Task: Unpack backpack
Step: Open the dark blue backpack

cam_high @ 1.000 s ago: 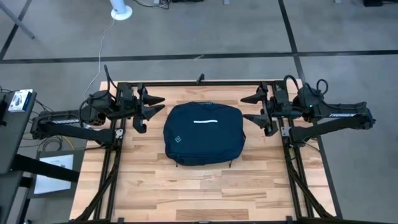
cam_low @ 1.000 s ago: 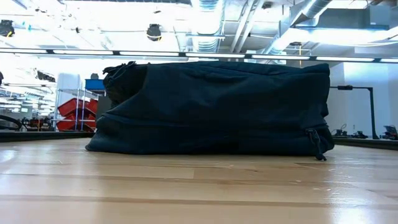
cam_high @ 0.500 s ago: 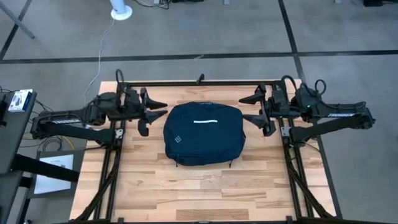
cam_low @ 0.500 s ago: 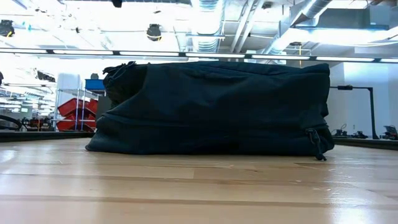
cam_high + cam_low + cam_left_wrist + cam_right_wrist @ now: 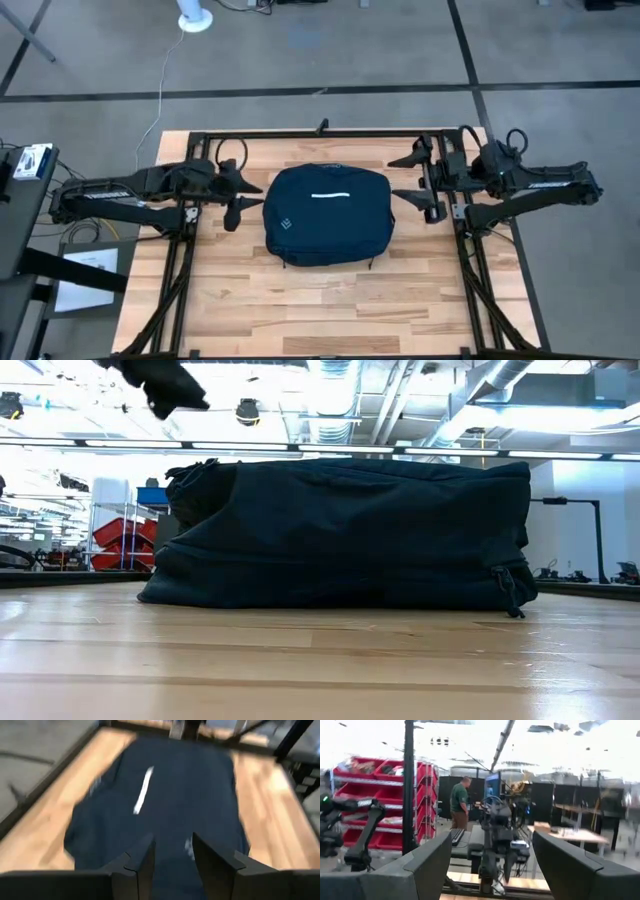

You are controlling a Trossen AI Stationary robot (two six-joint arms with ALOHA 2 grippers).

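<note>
The dark navy backpack [image 5: 328, 215] lies flat on the wooden table [image 5: 300, 300], with its white stripe [image 5: 333, 194] and diamond logo up. In the low view the backpack [image 5: 340, 535] fills the middle. My left gripper [image 5: 246, 193] hangs open just left of the backpack and above it, tipped down toward it. In its wrist view the left gripper [image 5: 172, 857] has nothing between its fingers, and the backpack [image 5: 165, 805] lies beyond them. My right gripper [image 5: 408, 178] stands wide open to the right of the backpack, held high and about level, and is seen again as the right gripper [image 5: 492, 865].
A black metal frame [image 5: 320, 133] runs along the table's far edge and both sides. Bare wood lies between the backpack and the near edge. Beyond the table the right wrist view shows my left arm [image 5: 497, 837], red shelf bins [image 5: 365, 775] and a person [image 5: 460, 802].
My left gripper has tipped downward toward the backpack and sunk a good way, so that its tip now shows at the top left of the low view. Its fingers keep the same gap. The backpack has not moved.
</note>
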